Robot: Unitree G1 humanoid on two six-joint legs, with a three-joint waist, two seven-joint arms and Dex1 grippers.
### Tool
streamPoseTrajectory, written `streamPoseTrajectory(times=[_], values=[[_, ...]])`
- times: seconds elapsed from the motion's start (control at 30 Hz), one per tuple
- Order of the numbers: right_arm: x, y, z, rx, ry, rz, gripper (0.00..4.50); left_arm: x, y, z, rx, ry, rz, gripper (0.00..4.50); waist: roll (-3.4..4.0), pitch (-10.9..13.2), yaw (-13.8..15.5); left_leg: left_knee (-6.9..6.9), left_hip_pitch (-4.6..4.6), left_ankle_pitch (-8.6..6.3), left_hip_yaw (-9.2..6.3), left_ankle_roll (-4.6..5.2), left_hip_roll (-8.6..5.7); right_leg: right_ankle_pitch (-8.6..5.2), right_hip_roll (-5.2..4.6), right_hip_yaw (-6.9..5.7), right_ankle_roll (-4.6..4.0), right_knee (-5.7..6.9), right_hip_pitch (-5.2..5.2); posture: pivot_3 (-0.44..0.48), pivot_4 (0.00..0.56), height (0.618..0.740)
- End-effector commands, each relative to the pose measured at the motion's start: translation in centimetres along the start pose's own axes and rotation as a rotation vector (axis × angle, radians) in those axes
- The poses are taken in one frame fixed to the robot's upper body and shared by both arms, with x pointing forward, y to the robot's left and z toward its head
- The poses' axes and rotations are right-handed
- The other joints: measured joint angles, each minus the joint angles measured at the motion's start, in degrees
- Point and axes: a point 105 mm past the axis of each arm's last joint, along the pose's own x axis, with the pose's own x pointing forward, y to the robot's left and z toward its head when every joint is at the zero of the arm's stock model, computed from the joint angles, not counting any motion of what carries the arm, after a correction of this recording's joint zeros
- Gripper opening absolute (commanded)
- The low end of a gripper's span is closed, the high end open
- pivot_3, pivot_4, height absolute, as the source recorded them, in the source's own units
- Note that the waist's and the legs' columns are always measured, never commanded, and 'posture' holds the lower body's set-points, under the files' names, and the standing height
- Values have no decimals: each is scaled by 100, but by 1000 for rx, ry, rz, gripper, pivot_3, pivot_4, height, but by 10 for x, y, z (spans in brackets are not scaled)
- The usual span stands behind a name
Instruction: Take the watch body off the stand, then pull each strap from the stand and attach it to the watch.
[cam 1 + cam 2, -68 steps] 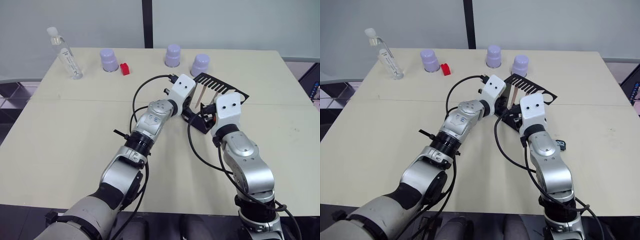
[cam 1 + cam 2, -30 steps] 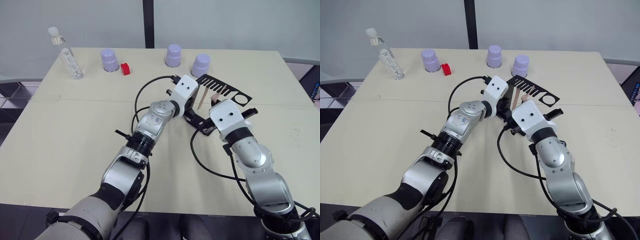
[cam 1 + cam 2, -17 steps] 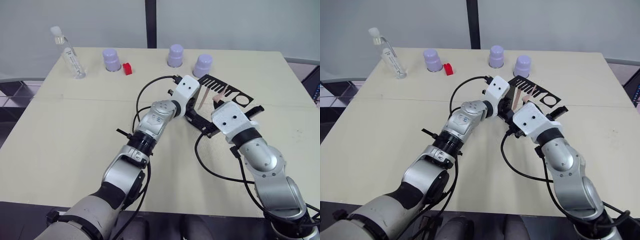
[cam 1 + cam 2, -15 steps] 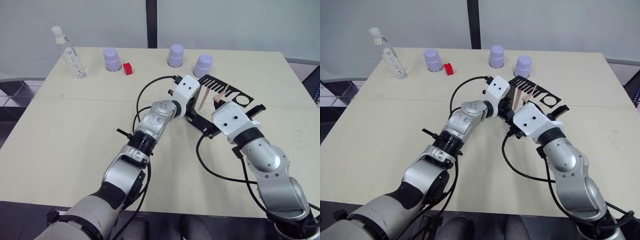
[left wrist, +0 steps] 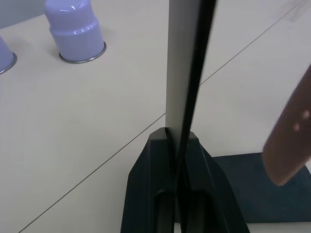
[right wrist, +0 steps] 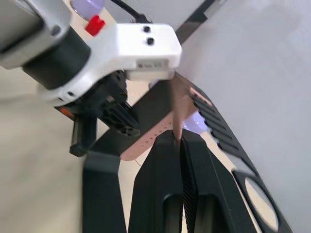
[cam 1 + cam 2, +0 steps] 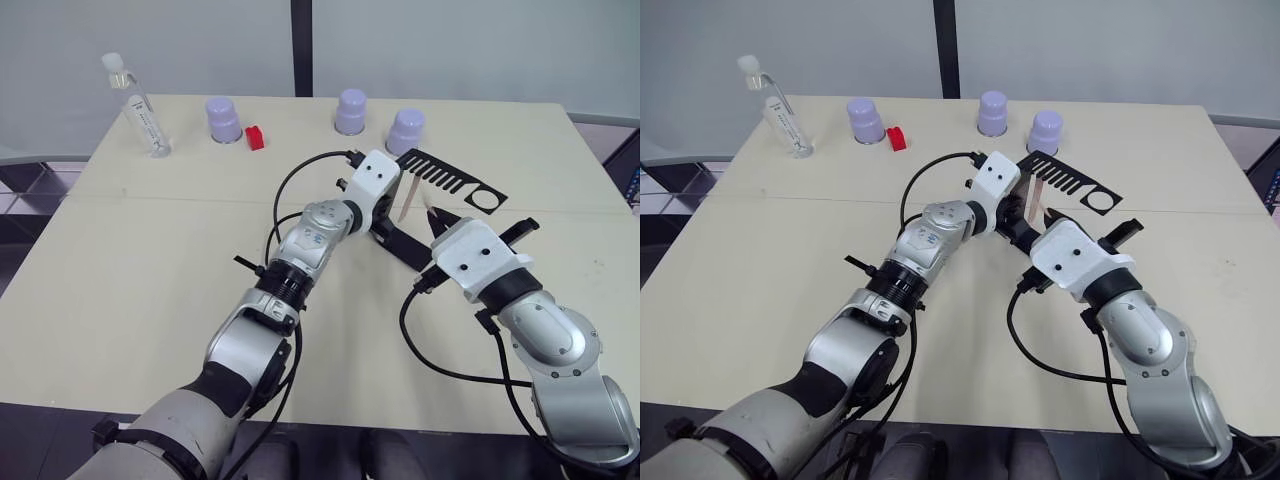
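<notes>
Looking at the left eye view first: the left gripper (image 7: 385,222) sits right at the stand (image 7: 449,177), and one strap (image 7: 404,201) hangs straight down from the comb arm, between both arms. Right gripper (image 7: 437,221) is the nearer one to it. In the left wrist view the fingers are pinched on the stand's upright. In the right wrist view the right fingers are closed on a strap (image 6: 176,109), long axis running away from the wrist. Can't spot the watch body.

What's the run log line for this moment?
left gripper: jaws shut on thin black bent-metal stand | right gripper: jaws shut on pale pink strap | second pink strap: hanging from stand
</notes>
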Motion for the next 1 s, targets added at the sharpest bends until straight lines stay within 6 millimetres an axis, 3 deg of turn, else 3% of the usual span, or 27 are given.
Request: streamPoseTrajectory(times=[0.03,0.27,0.4,0.43,0.53,0.63,0.7,0.87,1.0], values=[[-9,-12,18,-2,-70,-25,85,0,2,18,22,-46,2,0,0,0,-1,-1,0,0,0,0,1,0,1,0,0,0,0,0,150,740],[-14,0,7,365,-82,-7,85,1,-1,21,29,-46,-9,0,0,0,-6,1,0,0,0,0,2,0,3,1,0,3,0,0,150,740],[-16,1,6,435,-97,-3,85,-4,1,22,40,-62,-25,0,0,0,-6,0,1,0,1,0,1,0,2,1,0,3,0,0,150,740],[-16,2,6,458,-103,3,0,-7,2,22,42,-64,-29,640,0,0,-12,-1,1,0,1,0,2,0,2,1,0,3,-1,0,150,740],[-17,3,6,495,-110,12,0,-12,4,21,49,-66,-36,1999,1,0,-23,-2,2,0,1,0,3,0,4,2,0,5,-1,0,150,740],[-18,6,1,553,-115,46,0,-37,21,18,55,-73,-36,3619,2,-1,-68,-6,5,0,3,0,4,0,4,6,0,7,-1,0,150,740],[-18,6,0,564,-119,68,0,-52,27,15,46,-73,-48,4441,2,-1,-112,-7,7,0,3,-1,7,0,5,7,-1,12,-1,0,150,740],[-17,7,-5,595,-125,138,0,-99,32,11,-31,-116,-155,4441,5,-2,-151,-5,8,0,-2,-1,38,0,3,8,-1,18,-1,0,150,740],[-20,17,-2,676,-152,283,0,-141,29,5,-68,-226,-360,4441,7,-4,-162,-2,9,0,-2,-1,44,-1,4,7,-2,20,0,0,150,740]])
